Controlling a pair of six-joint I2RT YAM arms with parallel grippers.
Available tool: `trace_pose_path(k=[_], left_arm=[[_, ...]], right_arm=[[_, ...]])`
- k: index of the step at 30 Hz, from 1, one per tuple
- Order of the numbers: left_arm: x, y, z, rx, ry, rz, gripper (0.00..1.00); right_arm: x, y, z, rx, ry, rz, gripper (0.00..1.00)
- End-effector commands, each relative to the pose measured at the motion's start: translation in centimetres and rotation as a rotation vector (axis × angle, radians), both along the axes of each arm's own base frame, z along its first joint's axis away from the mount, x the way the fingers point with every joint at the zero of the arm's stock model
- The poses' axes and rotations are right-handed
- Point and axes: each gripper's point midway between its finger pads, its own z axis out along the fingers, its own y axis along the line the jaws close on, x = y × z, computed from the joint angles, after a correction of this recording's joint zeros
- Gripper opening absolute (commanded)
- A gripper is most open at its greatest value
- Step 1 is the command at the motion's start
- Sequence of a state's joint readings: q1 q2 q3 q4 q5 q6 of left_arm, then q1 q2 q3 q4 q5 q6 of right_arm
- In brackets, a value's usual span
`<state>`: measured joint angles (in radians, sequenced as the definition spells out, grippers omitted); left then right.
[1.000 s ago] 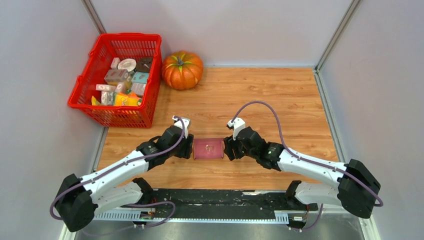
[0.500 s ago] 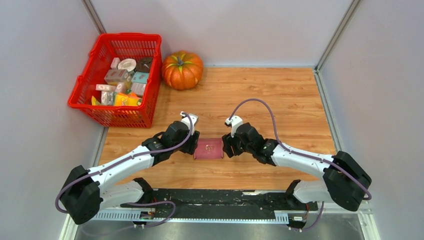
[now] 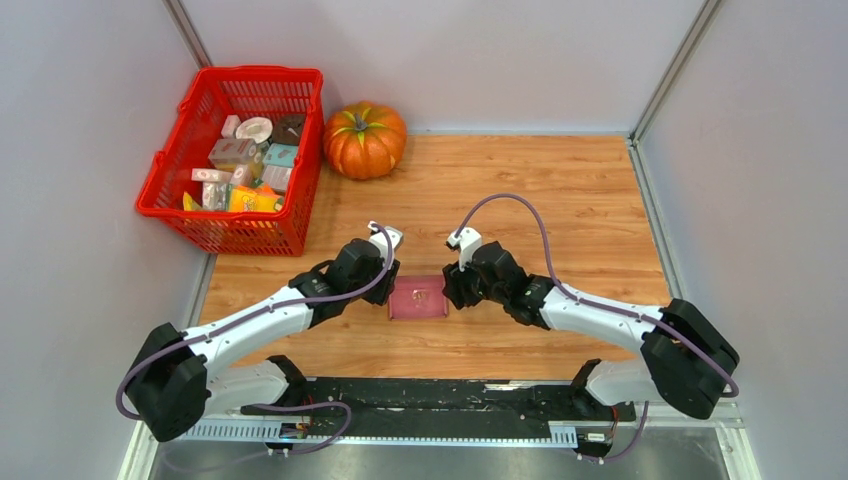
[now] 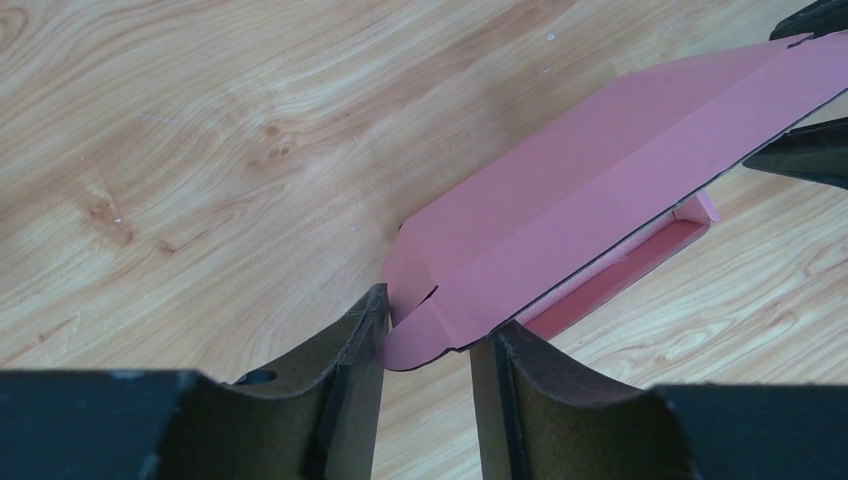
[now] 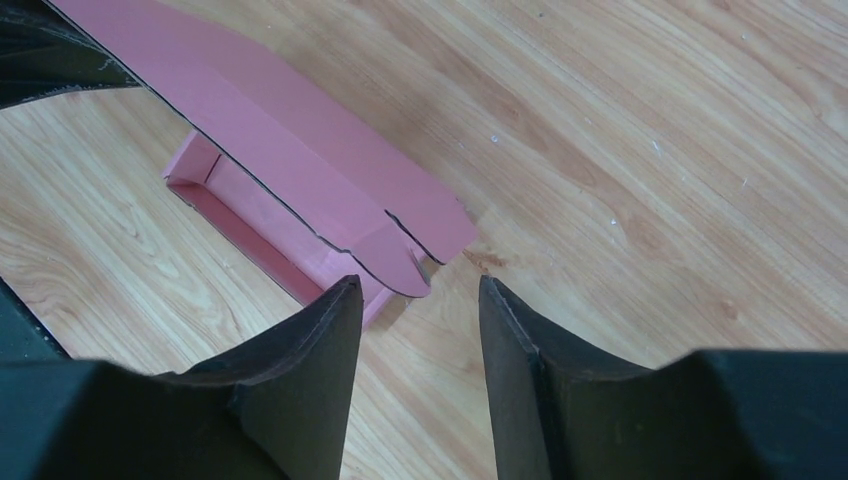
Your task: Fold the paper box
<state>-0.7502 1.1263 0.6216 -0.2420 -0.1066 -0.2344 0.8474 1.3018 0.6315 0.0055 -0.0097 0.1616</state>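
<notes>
The pink paper box [image 3: 418,298] lies on the wooden table between my two grippers. It is a shallow tray with a lid panel hinged over it and raised a little. In the left wrist view the lid [image 4: 590,190] slopes over the tray, and its rounded corner tab lies between my fingers. My left gripper [image 3: 386,284] [image 4: 437,312] is open at the box's left end. My right gripper [image 3: 452,290] [image 5: 418,282] is open at the right end, just short of the lid's rounded tab [image 5: 400,262]. The tray [image 5: 270,235] shows under the lid.
A red basket [image 3: 262,70] full of small packages stands at the back left. An orange pumpkin [image 3: 364,140] sits beside it. Grey walls close the table on three sides. Bare wood [image 3: 560,200] lies to the right and behind the box.
Both grippers have moved a little away from the bases and in toward the far corners of the box. The box has stayed in place.
</notes>
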Motion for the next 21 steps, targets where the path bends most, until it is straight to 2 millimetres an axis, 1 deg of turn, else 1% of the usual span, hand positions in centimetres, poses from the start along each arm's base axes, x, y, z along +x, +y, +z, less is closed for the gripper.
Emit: trace_pose_path(k=[1, 2, 5, 7, 9, 11, 12, 13, 14, 16, 17, 20, 21], left_arm=[[1.4, -0.8, 2.2, -0.028, -0.060, -0.005, 0.43], [1.4, -0.8, 2.2, -0.024, -0.058, -0.003, 0.43], [1.4, -0.6, 2.3, -0.021, -0.053, 0.002, 0.42], [1.3, -0.7, 2.4, -0.026, -0.049, 0.003, 0.42], [1.3, -0.7, 2.4, -0.028, -0.046, 0.008, 0.43], [1.2, -0.7, 2.5, -0.034, -0.047, 0.010, 0.45], [1.2, -0.7, 2.5, -0.038, -0.046, 0.013, 0.47], [1.2, -0.7, 2.5, -0.040, -0.045, 0.015, 0.47], [1.1, -0.7, 2.4, -0.040, -0.043, 0.014, 0.47], [1.1, -0.6, 2.1, -0.040, -0.038, 0.019, 0.47], [1.1, -0.7, 2.1, -0.041, -0.039, 0.019, 0.46], [1.1, -0.8, 1.8, -0.042, -0.026, 0.019, 0.41], [1.1, -0.8, 1.7, -0.040, -0.022, 0.020, 0.40]], right_arm=[[1.9, 1.4, 2.5, 0.043, -0.086, 0.008, 0.49], [2.6, 0.8, 2.5, 0.025, -0.106, -0.036, 0.48], [3.0, 0.2, 2.5, 0.009, -0.127, -0.069, 0.47], [3.4, -0.2, 2.6, 0.001, -0.137, -0.095, 0.52], [3.5, 0.0, 2.6, 0.000, -0.145, -0.088, 0.54], [3.4, 0.7, 3.0, 0.024, -0.162, -0.049, 0.55], [3.2, 0.8, 2.8, 0.033, -0.164, -0.036, 0.55], [3.1, 1.2, 3.0, 0.047, -0.168, -0.012, 0.55], [3.3, 1.6, 3.4, 0.068, -0.186, -0.002, 0.55], [3.2, 2.0, 3.4, 0.081, -0.196, 0.019, 0.54], [2.8, 2.7, 3.6, 0.105, -0.192, 0.055, 0.52], [2.6, 3.1, 3.3, 0.101, -0.177, 0.074, 0.47], [2.7, 3.0, 2.9, 0.093, -0.168, 0.071, 0.45]])
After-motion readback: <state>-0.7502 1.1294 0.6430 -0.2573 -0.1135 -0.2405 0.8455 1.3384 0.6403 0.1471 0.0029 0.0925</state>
